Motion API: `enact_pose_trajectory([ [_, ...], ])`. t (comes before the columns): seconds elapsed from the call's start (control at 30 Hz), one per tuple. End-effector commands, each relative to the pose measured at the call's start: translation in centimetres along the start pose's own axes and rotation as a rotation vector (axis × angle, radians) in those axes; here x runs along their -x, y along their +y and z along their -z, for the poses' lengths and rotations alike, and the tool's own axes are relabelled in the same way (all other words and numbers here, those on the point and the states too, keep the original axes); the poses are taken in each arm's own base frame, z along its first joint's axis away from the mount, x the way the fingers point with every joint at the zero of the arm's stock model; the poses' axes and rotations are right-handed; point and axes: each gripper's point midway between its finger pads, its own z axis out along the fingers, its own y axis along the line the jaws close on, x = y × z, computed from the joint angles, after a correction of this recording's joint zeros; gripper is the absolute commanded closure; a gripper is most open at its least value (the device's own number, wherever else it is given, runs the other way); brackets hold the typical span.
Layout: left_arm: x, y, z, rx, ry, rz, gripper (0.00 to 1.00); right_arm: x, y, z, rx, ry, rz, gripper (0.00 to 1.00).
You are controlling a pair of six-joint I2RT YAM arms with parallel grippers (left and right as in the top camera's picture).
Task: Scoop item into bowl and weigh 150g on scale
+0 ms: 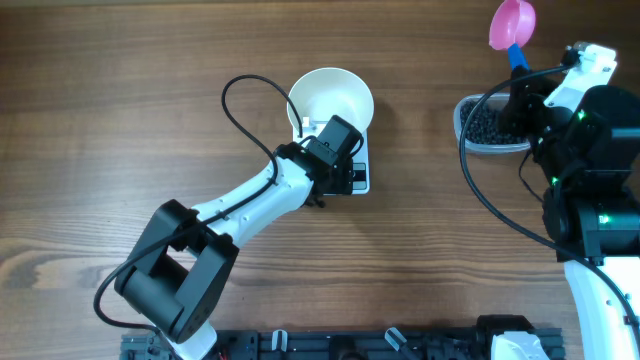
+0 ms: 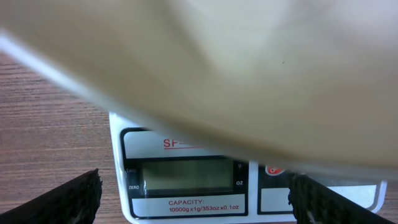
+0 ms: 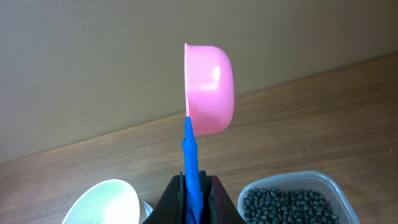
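The white bowl (image 1: 332, 98) stands on the white scale (image 1: 358, 178). My left gripper (image 1: 340, 165) hangs open just over the scale's display end. In the left wrist view the bowl's wall (image 2: 236, 74) fills the top. Below it shows the scale's grey display (image 2: 186, 174), and my left gripper (image 2: 196, 208) has a dark finger (image 2: 68, 202) at each side. At the far right my right gripper (image 1: 520, 95) is shut on the blue handle (image 3: 191, 168) of a pink scoop (image 3: 210, 87), held upright above the table. The black beans (image 3: 289, 202) lie in a clear tub (image 1: 490, 125) under it.
The left arm (image 1: 240, 205) reaches in from the lower left, with a black cable looping beside the bowl. The right arm's body (image 1: 600, 180) fills the right edge. A dark rail (image 1: 380, 345) runs along the table's front edge.
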Motion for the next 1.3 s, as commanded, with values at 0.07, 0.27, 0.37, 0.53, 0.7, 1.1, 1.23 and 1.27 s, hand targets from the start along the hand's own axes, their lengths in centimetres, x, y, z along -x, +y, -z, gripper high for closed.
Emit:
enact_pose_trajectory([
  [0.07, -0.7, 0.3, -0.5, 0.015, 0.024, -0.016, 0.0, 1.1, 0.2, 0.3, -0.001, -0.026, 0.019, 0.96],
  [0.27, -0.7, 0.3, -0.5, 0.017, 0.021, -0.016, 0.0, 1.1, 0.2, 0.3, -0.001, -0.027, 0.019, 0.96],
  [0.37, -0.9, 0.4, -0.7, 0.021, 0.028, -0.018, 0.01, 1.1, 0.2, 0.3, -0.001, -0.027, 0.019, 0.96],
  [0.53, -1.3, 0.5, -1.3, 0.032, 0.043, -0.022, 0.0, 1.1, 0.2, 0.3, -0.001, -0.027, 0.019, 0.96],
  [0.7, -1.3, 0.5, -1.6, 0.034, 0.046, -0.022, 0.0, 1.1, 0.2, 0.3, -0.001, -0.027, 0.019, 0.96],
  [1.1, -0.4, 0.9, -1.6, 0.063, 0.002, -0.019, 0.0, 1.1, 0.2, 0.3, -0.001, -0.026, 0.019, 0.96],
  [1.23, -0.5, 0.8, -1.8, 0.064, 0.004, -0.019, 0.0, 1.1, 0.2, 0.3, -0.001, -0.026, 0.019, 0.95],
  [1.27, -0.5, 0.8, -1.9, 0.065, 0.006, -0.02, 0.0, 1.1, 0.2, 0.3, -0.001, -0.027, 0.019, 0.96],
])
